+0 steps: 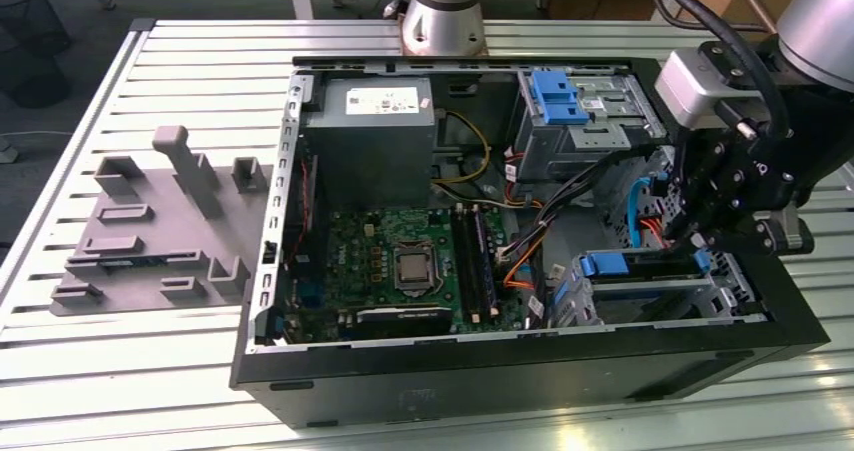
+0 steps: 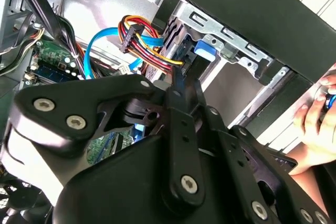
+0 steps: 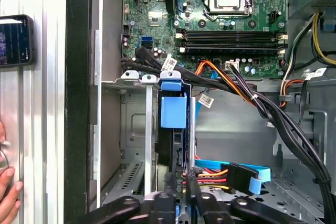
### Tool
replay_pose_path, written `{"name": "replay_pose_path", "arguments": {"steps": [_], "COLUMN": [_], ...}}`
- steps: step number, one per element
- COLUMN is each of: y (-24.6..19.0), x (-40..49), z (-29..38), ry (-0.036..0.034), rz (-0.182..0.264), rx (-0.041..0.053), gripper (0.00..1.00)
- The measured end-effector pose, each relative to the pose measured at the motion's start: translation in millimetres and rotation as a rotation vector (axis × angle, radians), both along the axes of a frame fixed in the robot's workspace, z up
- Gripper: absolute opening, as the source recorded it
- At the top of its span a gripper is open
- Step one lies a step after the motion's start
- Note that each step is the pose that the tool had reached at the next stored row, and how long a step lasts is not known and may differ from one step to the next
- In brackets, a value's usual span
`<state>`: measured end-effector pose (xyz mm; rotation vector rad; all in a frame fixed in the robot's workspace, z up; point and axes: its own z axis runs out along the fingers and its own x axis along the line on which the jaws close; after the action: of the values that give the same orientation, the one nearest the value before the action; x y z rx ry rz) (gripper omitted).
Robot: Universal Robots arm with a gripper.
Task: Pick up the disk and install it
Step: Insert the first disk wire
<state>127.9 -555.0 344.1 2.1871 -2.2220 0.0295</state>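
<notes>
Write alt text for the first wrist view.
The gripper reaches into an open computer case, at a drive bay where the disk stands on edge in its blue carrier. Behind are the motherboard and cable bundles; a hand rests outside the case.

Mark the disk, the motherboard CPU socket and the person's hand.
disk [image 3: 173, 113]: first wrist view, blue carrier tab at its end, standing in the drive bay.
CPU socket [image 1: 415, 268]: exterior view, centre of the metal plate.
person's hand [image 2: 314, 129]: second wrist view, the fingers outside the case wall.
</notes>
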Motion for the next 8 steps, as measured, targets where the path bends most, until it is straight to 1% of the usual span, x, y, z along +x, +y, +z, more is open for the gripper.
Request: {"name": "replay_pose_path", "arguments": {"steps": [1,3,8], "y": [0.0,0.0,0.0], "x": [0.0,0.0,0.0], "z": [0.1,0.3,0.5], "ry": [0.0,0.0,0.0], "rz": [0.0,0.0,0.0], "rx": [-0.0001,-0.0003,-0.0003], "gripper": [0.22,0.11,0.11]}}
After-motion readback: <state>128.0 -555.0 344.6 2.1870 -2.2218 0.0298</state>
